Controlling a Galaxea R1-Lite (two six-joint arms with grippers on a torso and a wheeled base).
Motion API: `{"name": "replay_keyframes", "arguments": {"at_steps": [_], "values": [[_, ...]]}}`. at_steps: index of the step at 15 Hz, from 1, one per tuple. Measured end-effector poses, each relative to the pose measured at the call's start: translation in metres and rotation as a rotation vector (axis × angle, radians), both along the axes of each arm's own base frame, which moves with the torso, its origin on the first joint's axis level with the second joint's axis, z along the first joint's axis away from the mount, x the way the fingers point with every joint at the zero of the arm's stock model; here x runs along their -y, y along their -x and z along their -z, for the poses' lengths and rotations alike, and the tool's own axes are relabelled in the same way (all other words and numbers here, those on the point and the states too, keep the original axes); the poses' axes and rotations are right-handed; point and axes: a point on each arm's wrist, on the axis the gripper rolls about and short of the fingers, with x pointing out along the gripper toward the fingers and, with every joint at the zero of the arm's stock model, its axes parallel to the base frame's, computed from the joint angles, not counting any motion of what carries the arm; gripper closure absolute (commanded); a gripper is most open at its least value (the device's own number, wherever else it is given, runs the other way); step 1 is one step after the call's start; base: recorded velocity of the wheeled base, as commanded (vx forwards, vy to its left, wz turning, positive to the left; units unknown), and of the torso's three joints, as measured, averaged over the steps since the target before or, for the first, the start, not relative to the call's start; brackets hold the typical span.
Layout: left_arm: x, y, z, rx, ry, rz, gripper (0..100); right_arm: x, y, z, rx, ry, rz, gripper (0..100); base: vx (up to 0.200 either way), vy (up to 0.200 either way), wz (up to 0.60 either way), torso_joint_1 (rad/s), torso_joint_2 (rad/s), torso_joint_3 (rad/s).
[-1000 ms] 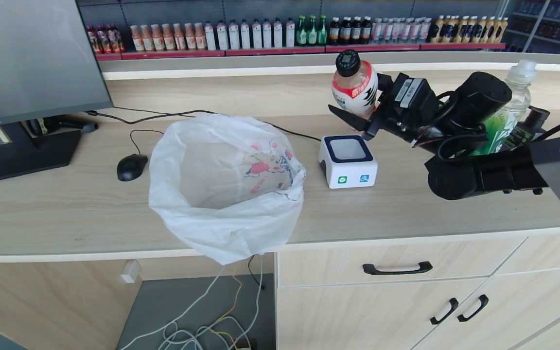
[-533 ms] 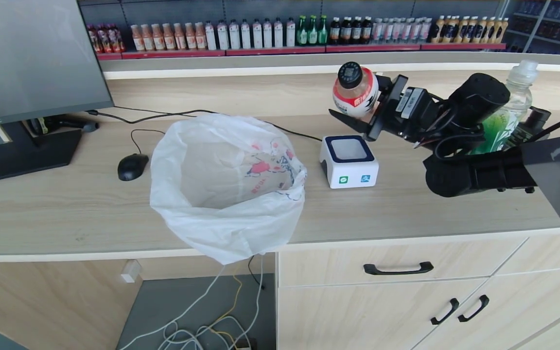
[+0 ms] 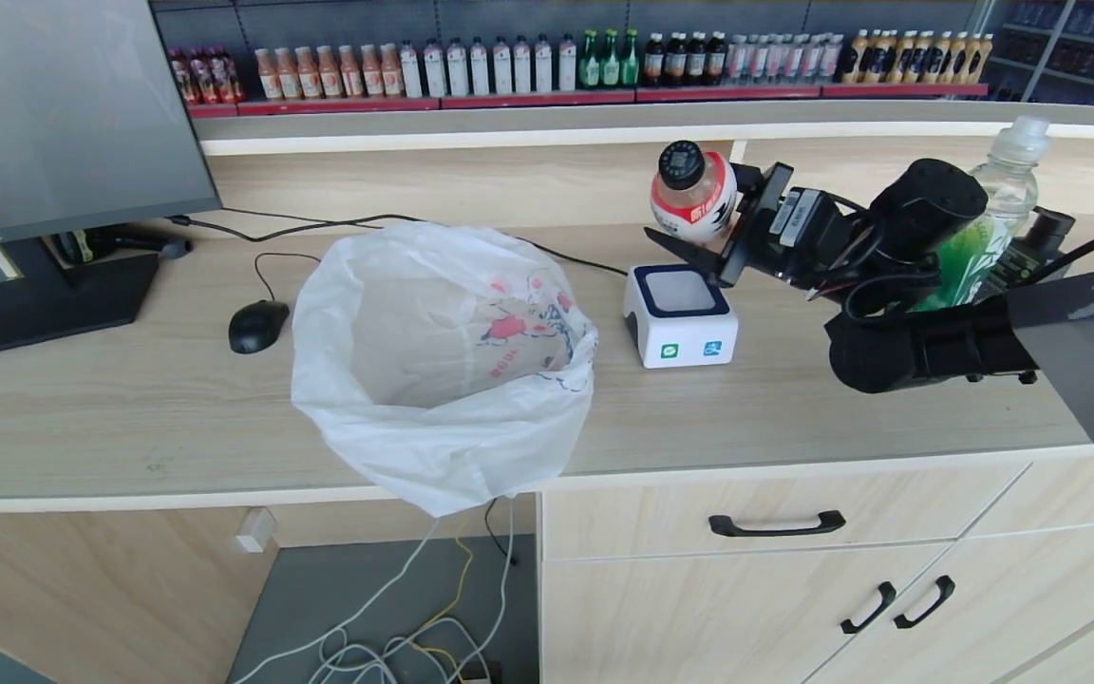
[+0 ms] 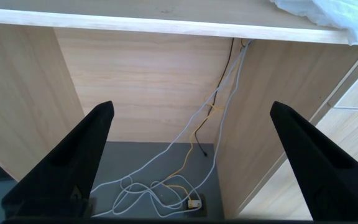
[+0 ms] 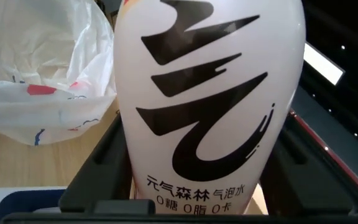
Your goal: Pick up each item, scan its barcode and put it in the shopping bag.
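Observation:
My right gripper [image 3: 694,233] is shut on a pale peach drink bottle [image 3: 692,191] with a black cap, held upright just above and behind the white barcode scanner [image 3: 679,314] on the counter. In the right wrist view the bottle [image 5: 210,99] stands between the two dark fingers [image 5: 95,168], its big black lettering facing the camera. The white shopping bag [image 3: 443,351] stands open at the counter's front edge, left of the scanner. My left gripper [image 4: 191,162] hangs open in front of the counter, facing the cabinet recess and loose cables.
A green-labelled clear bottle [image 3: 984,218] stands behind my right arm. A black mouse [image 3: 257,326] and a monitor [image 3: 53,123] sit at the left of the counter [image 3: 794,399]. Cables run behind the bag. Drawers with black handles [image 3: 775,524] lie below.
My right gripper has lowered the bottle towards the scanner and tilted it a little, so the cap faces up more. The bag and scanner have not moved.

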Motion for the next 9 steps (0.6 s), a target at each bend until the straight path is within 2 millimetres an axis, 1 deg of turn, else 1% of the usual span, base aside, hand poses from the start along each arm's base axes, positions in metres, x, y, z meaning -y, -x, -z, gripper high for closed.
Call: {"name": "replay_keyframes", "arguments": {"at_steps": [2,9], "values": [[0.0,0.0,0.0,0.0,0.0,0.0,0,-0.0023,0.0004,0.0043,-0.014,0.004,-0.005,100,0.0,0.0,0.0,0.0,0.0,0.0],[0.0,0.0,0.0,0.0,0.0,0.0,0,-0.0051,0.0011,0.0101,-0.032,0.01,-0.01,100,0.0,0.0,0.0,0.0,0.0,0.0]]}}
